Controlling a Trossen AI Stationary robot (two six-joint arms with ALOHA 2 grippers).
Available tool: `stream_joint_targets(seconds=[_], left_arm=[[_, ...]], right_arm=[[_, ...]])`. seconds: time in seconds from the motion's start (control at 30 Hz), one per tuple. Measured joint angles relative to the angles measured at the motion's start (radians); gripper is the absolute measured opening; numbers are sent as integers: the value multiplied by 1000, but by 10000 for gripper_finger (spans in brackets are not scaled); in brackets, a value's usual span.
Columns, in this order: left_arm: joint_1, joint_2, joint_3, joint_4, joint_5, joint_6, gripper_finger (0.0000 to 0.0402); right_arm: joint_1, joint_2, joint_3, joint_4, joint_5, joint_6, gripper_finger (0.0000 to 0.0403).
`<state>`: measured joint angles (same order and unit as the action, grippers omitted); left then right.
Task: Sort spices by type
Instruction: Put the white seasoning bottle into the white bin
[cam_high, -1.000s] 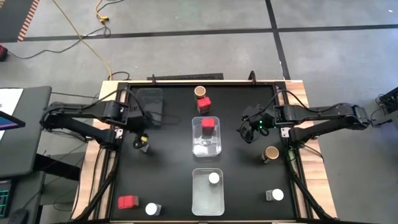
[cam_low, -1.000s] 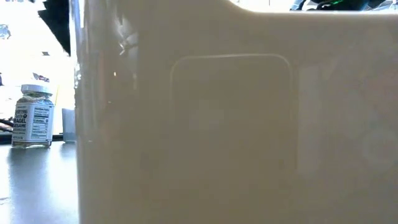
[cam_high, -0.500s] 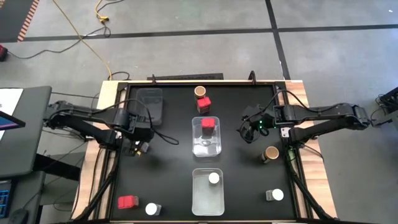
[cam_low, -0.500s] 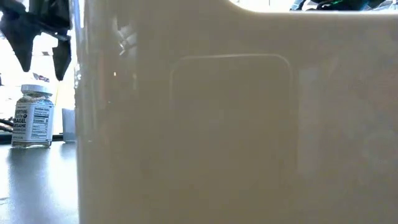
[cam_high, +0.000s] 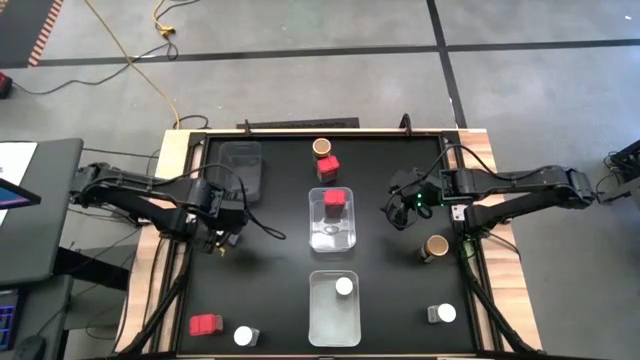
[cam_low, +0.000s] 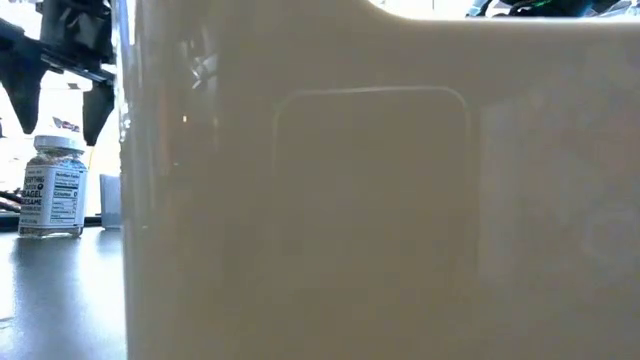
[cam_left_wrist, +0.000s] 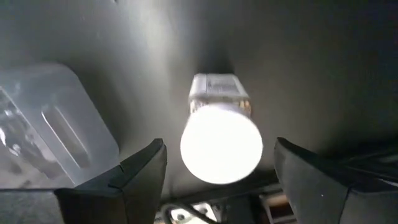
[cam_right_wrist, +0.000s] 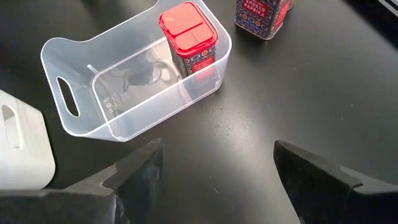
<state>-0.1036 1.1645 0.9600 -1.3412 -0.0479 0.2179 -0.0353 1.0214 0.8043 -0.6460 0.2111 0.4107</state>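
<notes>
White-lid jar (cam_left_wrist: 221, 140) upright, lid up, under left gripper (cam_left_wrist: 217, 177).
Fingers (cam_left_wrist: 140, 171) released, straddling it; clear tub (cam_left_wrist: 46, 124) beside.

Blown-out glare on white lid (cam_left_wrist: 221, 142)

Beneath the dark left tool (cam_left_wrist: 214, 180) stands a white-lidded jar (cam_left_wrist: 221, 143) on the black desk (cam_high: 270, 270). Ahead of the dark right tool (cam_right_wrist: 217, 180), a red-lidded tin (cam_right_wrist: 188, 38) with patterned sides sits in a clear tub (cam_right_wrist: 118, 81).

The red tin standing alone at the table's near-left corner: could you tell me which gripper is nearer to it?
Left. The left gripper hangs up-table from the red tin; the right gripper is far across the table.
</notes>
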Motion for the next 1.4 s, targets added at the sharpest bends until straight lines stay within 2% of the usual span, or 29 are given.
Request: stream_joint_targets(seconds=[0.5, 0.87, 1.1, 1.4], left_arm=[[0, 0, 0, 56, 14, 97, 281], [0, 0, -104, 77, 23, 21, 281], [0, 0, -131, 167, 23, 10, 281], [0, 0, -135, 173, 23, 26, 281]], right_arm=[[0, 0, 0, 6, 0, 4, 329], [0, 0, 0, 4, 1, 34, 329], [0, 0, 0, 4, 1, 36, 329], [0, 0, 0, 4, 1, 37, 329]])
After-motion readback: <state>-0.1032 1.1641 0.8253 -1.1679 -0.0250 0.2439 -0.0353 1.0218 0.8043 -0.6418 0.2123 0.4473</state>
